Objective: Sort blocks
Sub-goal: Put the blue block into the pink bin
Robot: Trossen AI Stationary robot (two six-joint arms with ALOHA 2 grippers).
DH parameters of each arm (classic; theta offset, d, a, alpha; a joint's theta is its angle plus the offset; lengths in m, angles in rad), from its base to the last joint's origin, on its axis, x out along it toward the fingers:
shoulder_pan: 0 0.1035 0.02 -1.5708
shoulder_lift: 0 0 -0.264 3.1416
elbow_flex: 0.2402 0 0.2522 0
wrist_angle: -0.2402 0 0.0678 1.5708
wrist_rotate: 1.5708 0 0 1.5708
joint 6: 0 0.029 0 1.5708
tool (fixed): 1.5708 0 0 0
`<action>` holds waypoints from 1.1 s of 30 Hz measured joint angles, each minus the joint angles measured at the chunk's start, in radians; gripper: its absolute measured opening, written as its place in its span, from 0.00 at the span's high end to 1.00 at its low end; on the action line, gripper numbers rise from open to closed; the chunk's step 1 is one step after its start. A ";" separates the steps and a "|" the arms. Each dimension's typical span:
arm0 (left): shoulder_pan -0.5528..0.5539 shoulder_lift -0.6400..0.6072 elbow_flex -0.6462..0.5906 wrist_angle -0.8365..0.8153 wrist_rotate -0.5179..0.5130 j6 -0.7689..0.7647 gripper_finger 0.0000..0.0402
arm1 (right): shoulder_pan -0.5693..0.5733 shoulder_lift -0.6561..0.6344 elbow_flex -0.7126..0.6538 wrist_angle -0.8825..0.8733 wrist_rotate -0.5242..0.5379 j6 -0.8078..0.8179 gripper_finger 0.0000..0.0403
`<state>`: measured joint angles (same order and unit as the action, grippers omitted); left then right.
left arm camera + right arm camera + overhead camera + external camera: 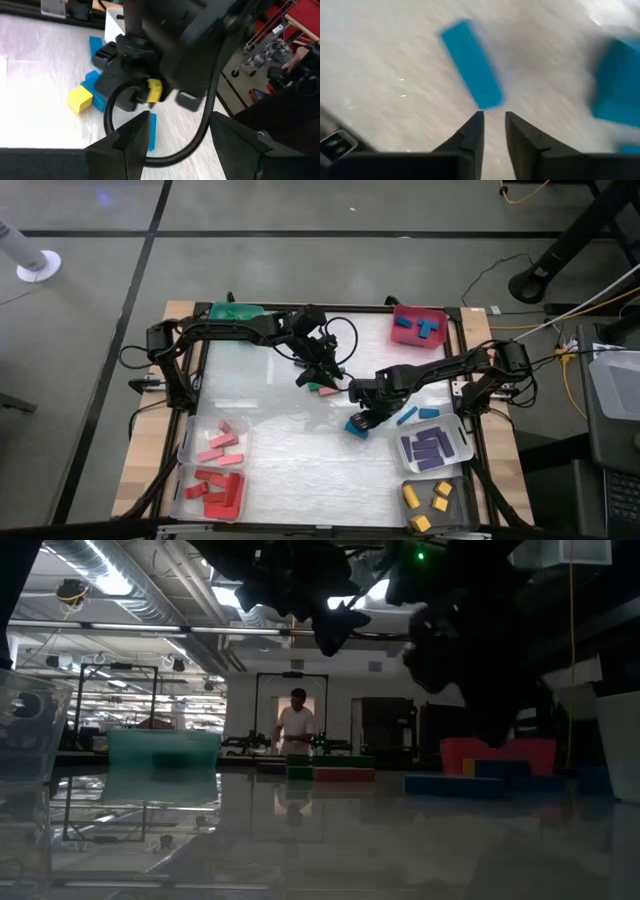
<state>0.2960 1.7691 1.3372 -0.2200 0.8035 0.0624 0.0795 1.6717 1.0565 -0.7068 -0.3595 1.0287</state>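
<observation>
While both arms crowd the middle of the desk (280,450), the right pincer (493,122) hangs low over the surface with its fingers drawn nearly together, only a thin slit between the tips, and nothing caught in it. Just past those tips lies a blue bar (470,62), flat on the desk, not touching them. From above, that same pincer sits right beside a blue block (356,425) near the desk's centre.

The left pincer (175,135) is about half open and empty, hovering near the green and pink blocks (322,389) at mid-desk. Its wrist view looks across at the other arm, with a yellow block (80,99) and several blue ones beside it.

Sorted blocks sit around the edges: pink ones (222,446) and red ones (215,488) at front left, purple (430,448) and yellow (427,502) at front right, and blue pieces in the red bin (402,312) at back right.
</observation>
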 joint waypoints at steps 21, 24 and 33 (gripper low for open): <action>0.040 0.001 0.000 -0.113 0.013 -0.031 0.52 | 0.000 0.104 0.002 0.190 0.044 -0.253 0.40; 0.040 0.001 0.000 -0.115 0.015 -0.030 0.52 | 0.014 0.115 0.002 0.191 0.060 -0.276 0.41; 0.040 0.001 0.000 -0.113 0.020 -0.029 0.52 | 0.080 0.137 0.003 0.234 0.195 -0.304 0.41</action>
<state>0.3359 1.7702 1.3369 -0.3328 0.8232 0.0332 0.1592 1.8084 1.0592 -0.4729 -0.1646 0.7246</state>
